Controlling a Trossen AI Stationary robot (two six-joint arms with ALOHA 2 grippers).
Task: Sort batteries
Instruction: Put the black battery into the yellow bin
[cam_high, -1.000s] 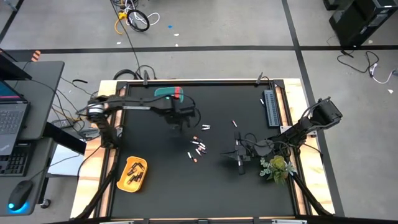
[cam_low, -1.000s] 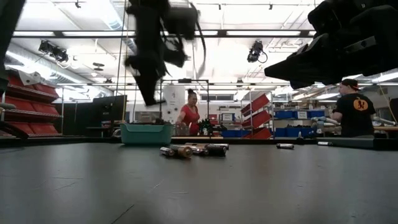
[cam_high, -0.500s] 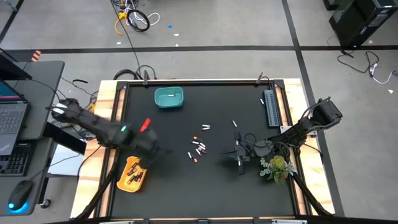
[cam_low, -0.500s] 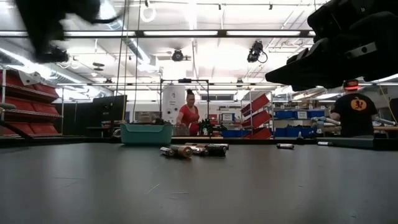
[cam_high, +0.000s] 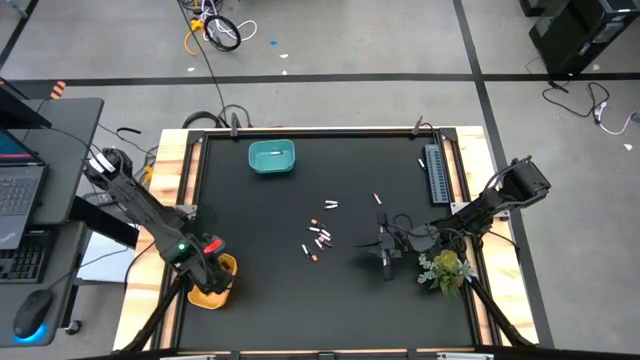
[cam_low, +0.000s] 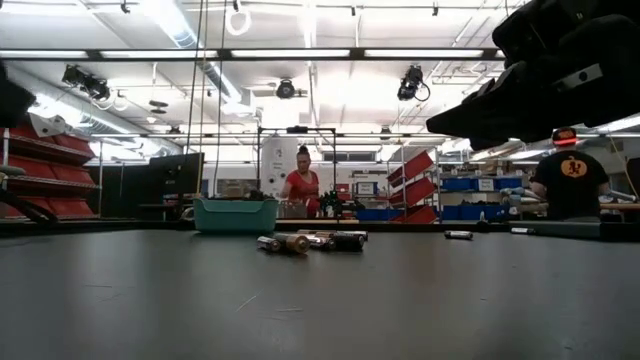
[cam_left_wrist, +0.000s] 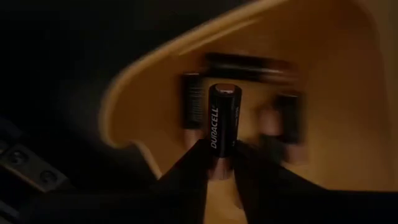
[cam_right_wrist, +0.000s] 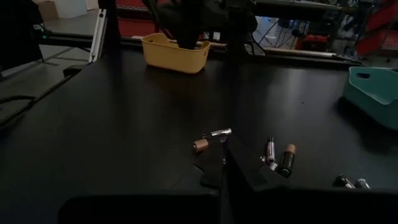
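Observation:
My left gripper (cam_high: 212, 262) hangs over the yellow bin (cam_high: 213, 283) at the table's near left and is shut on a dark battery (cam_left_wrist: 222, 118). Several dark batteries (cam_left_wrist: 193, 107) lie in that bin. A cluster of loose batteries (cam_high: 318, 238) lies mid-table, with two more (cam_high: 330, 204) toward the far side. The teal bin (cam_high: 271, 157) stands near the far edge. My right gripper (cam_high: 385, 256) is shut and waits low over the table, right of the cluster; the batteries (cam_right_wrist: 211, 140) lie just ahead of it. My left gripper pinches the dark battery between its two fingers (cam_left_wrist: 194, 167), by the end nearest the wrist (cam_left_wrist: 221, 152). The fingers lie along the battery, whose other end (cam_left_wrist: 224, 91) sticks out past the fingertips. It is lifted clear, over the yellow bin's inside (cam_left_wrist: 323, 93).
A grey ribbed strip (cam_high: 435, 172) lies by the table's right edge, and a small green plant (cam_high: 447, 268) stands at the near right. Bare black tabletop (cam_high: 270, 230) lies between the bins and the battery cluster. People stand in the room beyond the table.
My left arm has swung quickly from beside the teal bin at the far side toward the near-left corner, ending above the yellow bin and leaving the low view. The right arm and the loose batteries have kept still.

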